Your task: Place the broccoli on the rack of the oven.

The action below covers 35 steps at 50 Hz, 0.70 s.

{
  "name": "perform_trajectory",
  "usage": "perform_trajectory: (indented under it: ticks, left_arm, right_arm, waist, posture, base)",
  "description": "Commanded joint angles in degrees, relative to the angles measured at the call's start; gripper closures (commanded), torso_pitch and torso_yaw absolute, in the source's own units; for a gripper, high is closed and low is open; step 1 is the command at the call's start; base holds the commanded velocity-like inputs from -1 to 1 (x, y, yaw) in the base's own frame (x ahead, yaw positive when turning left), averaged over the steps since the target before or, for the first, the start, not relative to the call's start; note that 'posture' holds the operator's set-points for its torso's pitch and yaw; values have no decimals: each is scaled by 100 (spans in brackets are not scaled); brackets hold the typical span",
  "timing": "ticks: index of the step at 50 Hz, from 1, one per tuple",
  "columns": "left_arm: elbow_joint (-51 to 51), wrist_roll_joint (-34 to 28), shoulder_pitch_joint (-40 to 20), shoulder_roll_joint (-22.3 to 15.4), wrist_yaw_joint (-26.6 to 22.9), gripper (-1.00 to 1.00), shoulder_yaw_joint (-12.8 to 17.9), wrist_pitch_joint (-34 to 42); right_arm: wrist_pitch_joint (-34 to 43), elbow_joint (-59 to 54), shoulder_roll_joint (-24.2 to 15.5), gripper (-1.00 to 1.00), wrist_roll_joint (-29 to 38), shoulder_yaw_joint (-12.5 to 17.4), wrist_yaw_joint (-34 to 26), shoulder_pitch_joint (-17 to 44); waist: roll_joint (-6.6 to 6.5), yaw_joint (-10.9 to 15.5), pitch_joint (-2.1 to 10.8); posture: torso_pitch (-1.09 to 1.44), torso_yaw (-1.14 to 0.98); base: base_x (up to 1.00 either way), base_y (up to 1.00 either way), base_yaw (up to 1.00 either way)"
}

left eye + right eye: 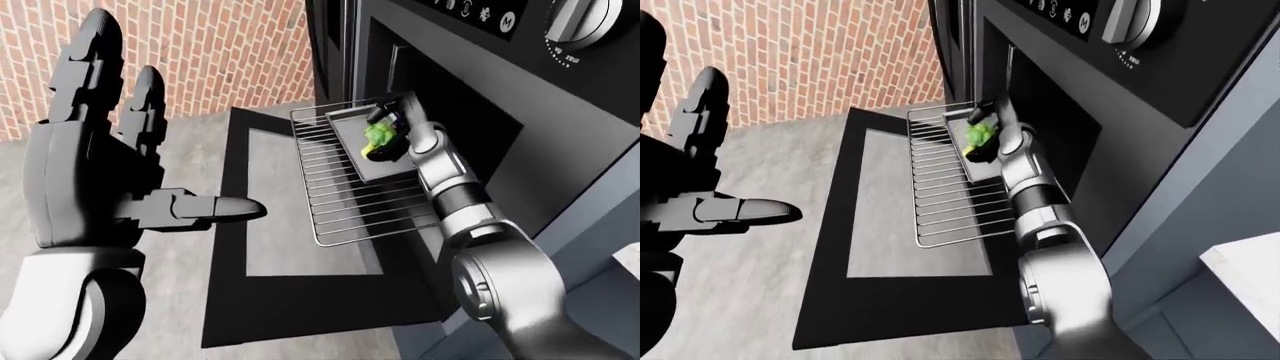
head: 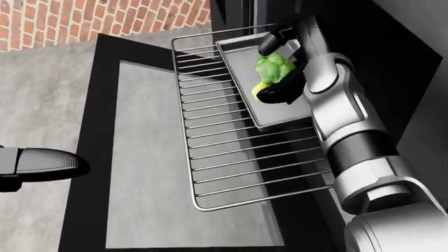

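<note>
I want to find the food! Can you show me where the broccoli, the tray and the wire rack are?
broccoli (image 2: 273, 67), head view, on its green top.
tray (image 2: 280, 116), head view, on the bare grey bottom part.
rack (image 2: 231, 157), head view, on the middle wires.

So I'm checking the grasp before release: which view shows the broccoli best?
The head view: the broccoli is largest there, held in the right hand over a grey tray on the pulled-out rack. The left-eye view shows it smaller, partly behind dark fingers; the right-eye view shows only a small green patch.
</note>
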<state>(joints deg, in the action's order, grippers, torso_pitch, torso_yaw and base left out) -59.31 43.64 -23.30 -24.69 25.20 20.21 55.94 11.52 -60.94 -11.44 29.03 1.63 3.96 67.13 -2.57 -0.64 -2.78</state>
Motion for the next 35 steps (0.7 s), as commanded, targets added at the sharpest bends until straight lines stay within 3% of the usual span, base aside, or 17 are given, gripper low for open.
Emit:
perform_trajectory:
  ticks: [1,8,22,28,35]
  left_arm:
    - [-69,-67,-102,-52,-27,-100,73,-158]
    - [-69,-274,-73,71,-204,-100,35,-117]
    - [-69,-158,57,-73,-214,-100,87,-482]
    - [-69,-135,150,-192,-195,-100,54,-725]
    - [-69,316,39,-481,161,-100,101,-755]
  right_arm:
    - [-266,268,-71,100,15,24,179,303]
    - [-441,-170,-76,100,50,7,365,449]
    - [-788,-650,-109,100,368,-48,1139,668]
    - [-803,-647,-94,100,418,-29,1156,689]
    - [-790,-597,-121,100,482,-31,1213,728]
  waist:
    - [1,-2,173]
    - [5,8,183]
    - [17,20,183]
    - [19,20,121]
    - [10,21,17]
  posture:
    - [0,0]
    - [0,0]
    - [0,0]
    - [3,0]
    - [6,0]
  base:
    - [0,0,0]
    - [0,0,0]
    - [0,0,0]
    - [0,0,0]
    - [0,0,0]
